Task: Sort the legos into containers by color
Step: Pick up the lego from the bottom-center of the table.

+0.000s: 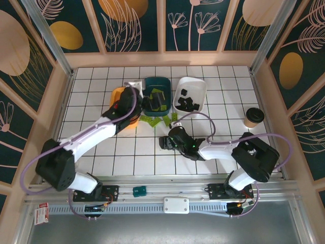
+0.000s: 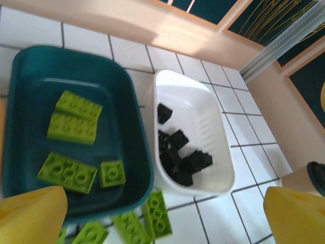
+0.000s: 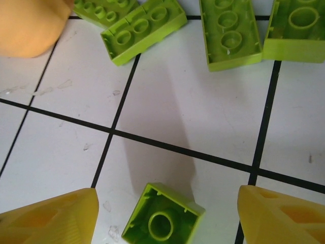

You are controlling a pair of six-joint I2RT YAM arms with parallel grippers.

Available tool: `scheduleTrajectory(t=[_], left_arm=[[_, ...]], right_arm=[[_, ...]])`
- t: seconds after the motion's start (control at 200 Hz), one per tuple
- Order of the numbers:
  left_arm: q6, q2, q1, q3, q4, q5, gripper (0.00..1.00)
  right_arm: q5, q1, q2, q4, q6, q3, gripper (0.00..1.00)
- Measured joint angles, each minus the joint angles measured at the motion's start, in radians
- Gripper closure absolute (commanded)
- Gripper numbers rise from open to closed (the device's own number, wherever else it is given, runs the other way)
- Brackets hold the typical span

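I am reading left gripper (image 2: pixel 163 216) gaping wide, empty; teal tray (image 2: pixel 20 66) sitting frame left (four green legos (image 2: pixel 73 119) inside). Meanwhile right gripper (image 3: pixel 167 203) straddling upturned green lego (image 3: pixel 161 219) at frame bottom, jaws parted, not touching.

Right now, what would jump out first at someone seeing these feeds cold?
The colour split: lime bricks in the teal tray, black bricks heaped in the white tray beside it. Next, loose lime bricks scattered on the white tiles in front of the teal tray, plus an upside-down brick between the fingers of the open right gripper.
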Motion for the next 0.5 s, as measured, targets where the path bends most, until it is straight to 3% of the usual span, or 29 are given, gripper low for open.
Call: scheduleTrajectory(t=[0.205, 0.37, 0.5], left_arm=[[-0.042, -0.2, 0.0, -0.284, -0.004, -0.004, 0.01], [-0.066, -0.338, 0.0, -0.395, -0.016, -0.027, 0.01], [-0.079, -0.442, 0.0, -0.468, -0.023, -0.043, 0.01]], right_arm=[[0.011, 0.013, 0.086, -0.005, 0.008, 0.042, 0.46], [0.02, 0.019, 0.1, -0.005, 0.005, 0.051, 0.64], [0.018, 0.02, 0.096, -0.007, -0.014, 0.066, 0.7]])
